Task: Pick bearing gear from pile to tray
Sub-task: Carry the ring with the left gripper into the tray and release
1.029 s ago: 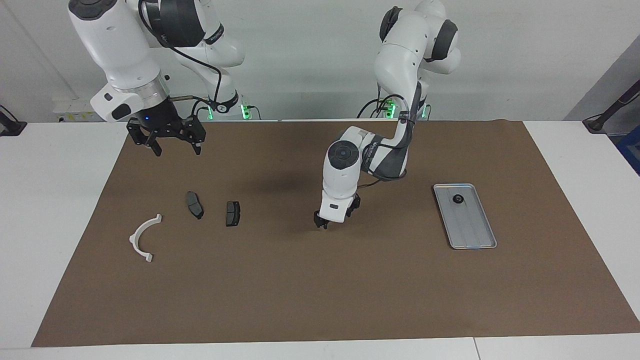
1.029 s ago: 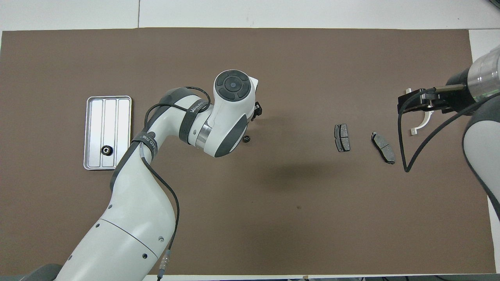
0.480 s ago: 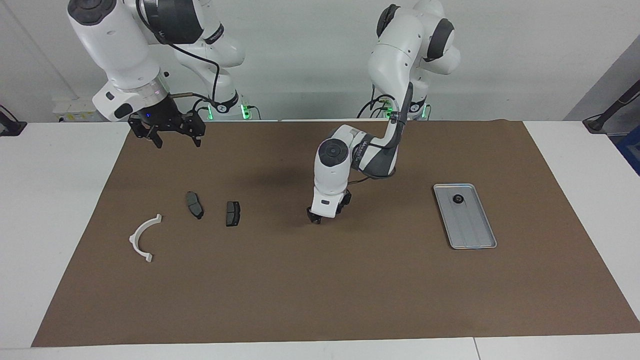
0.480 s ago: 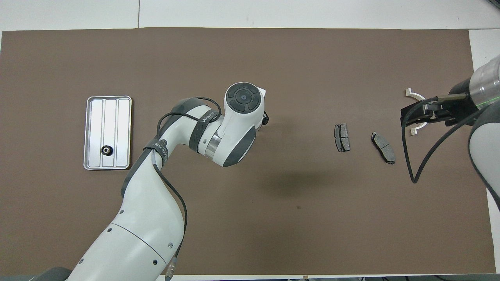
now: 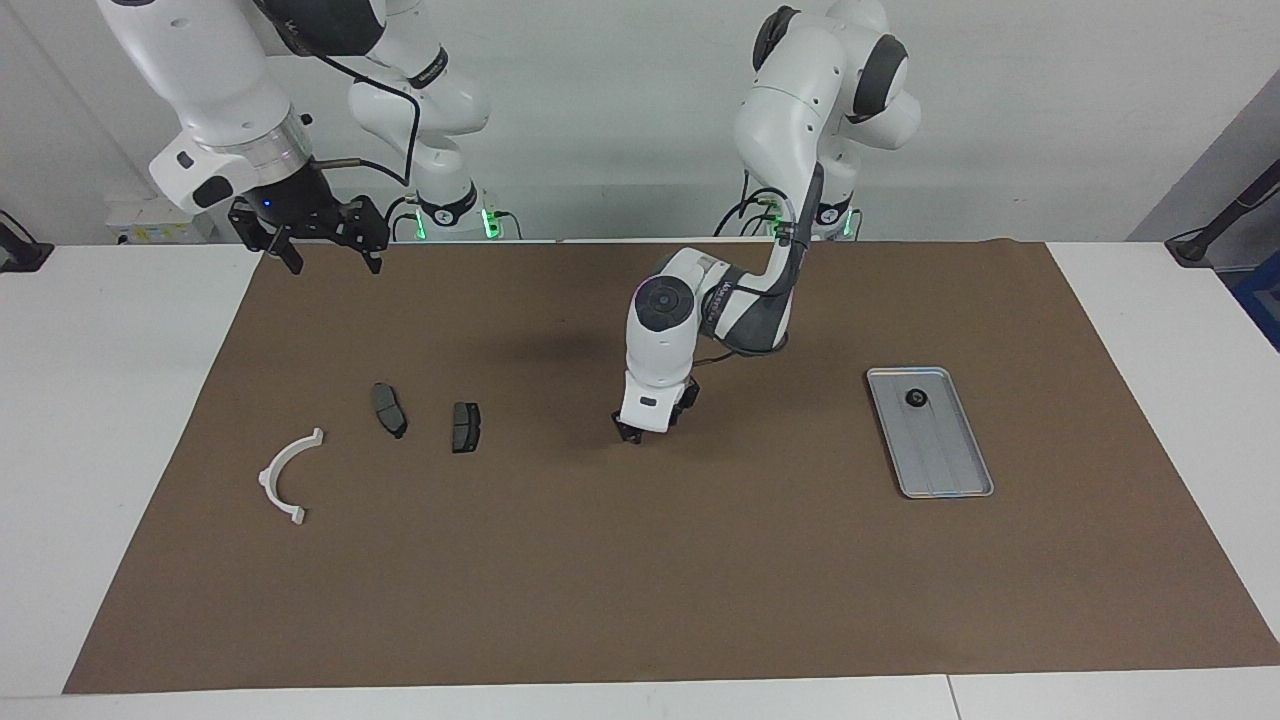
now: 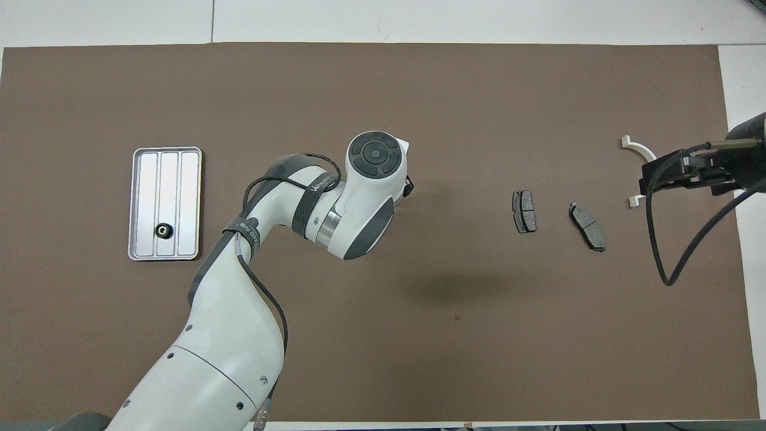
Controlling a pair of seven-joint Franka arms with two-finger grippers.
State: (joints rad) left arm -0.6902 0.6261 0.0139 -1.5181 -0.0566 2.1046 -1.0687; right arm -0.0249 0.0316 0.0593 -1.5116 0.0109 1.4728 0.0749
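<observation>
Down at the mat's middle our left gripper [image 5: 633,432] hides its fingertips, so we cannot tell their gap or any small gear there; we should lift straight before carrying. One knurled black gear [image 5: 916,398] already sits in the ribbed metal tray [image 5: 950,488]. Our right gripper [image 5: 325,257] waits, fingers wide.

Two white robot arms stand at one worktop [image 5: 120,400] covered by one brown mat [image 5: 640,600]. On the mat lie two dark grey pad-shaped plates [image 5: 389,410] [image 5: 465,427], one white curved arc piece [image 5: 285,478] and one silver-grey tray [image 5: 945,460]. One small black round piece [image 5: 916,397] sits in the tray. Each arm carries one pincer: the left pincer [image 5: 628,433] and the right pincer [image 5: 330,255], two in all.
</observation>
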